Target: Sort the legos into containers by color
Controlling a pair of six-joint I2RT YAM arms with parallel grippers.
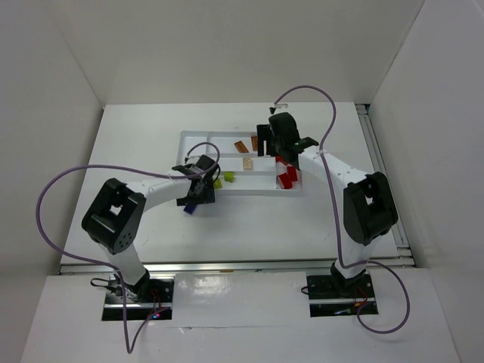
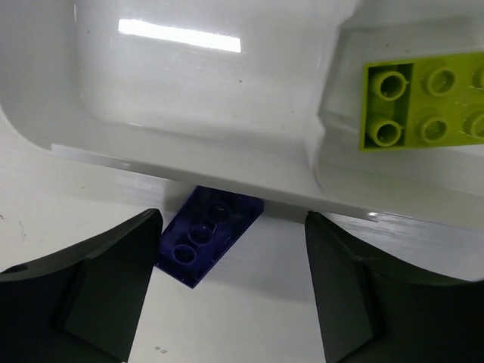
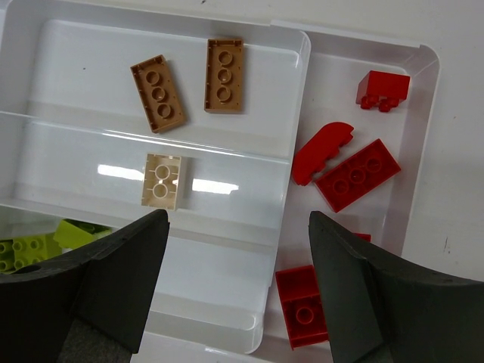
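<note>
The left claw [image 2: 233, 225] is held low at the near edge of the tray [image 1: 198, 144], with its jaws spread wide and nothing gripped between them. A dark blue brick [image 2: 208, 234] is seen lying flat on the table [image 1: 144, 144], studs down, just outside the tray and pushed against its outer wall, with its far end tucked under the rim. The brick is set between the two open fingers, closer to the left one; whether that finger touches it cannot be told from the wrist view.

Inside the tray, yellow-green bricks [image 1: 228, 177] are found in the compartment just behind the near wall. Two orange-brown bricks [image 3: 157, 93] are laid side by side in a long slot, apart from each other, and a single tan brick [image 3: 162, 180] is placed in the next slot. Several red bricks [image 3: 357, 174] are gathered in the sideways slot at the right end of the tray.

The right claw [image 3: 238, 219] is held above the right part of the tray, over the divider between the long slots and the red slot. Its jaws are parted widely and nothing is held in them.
</note>
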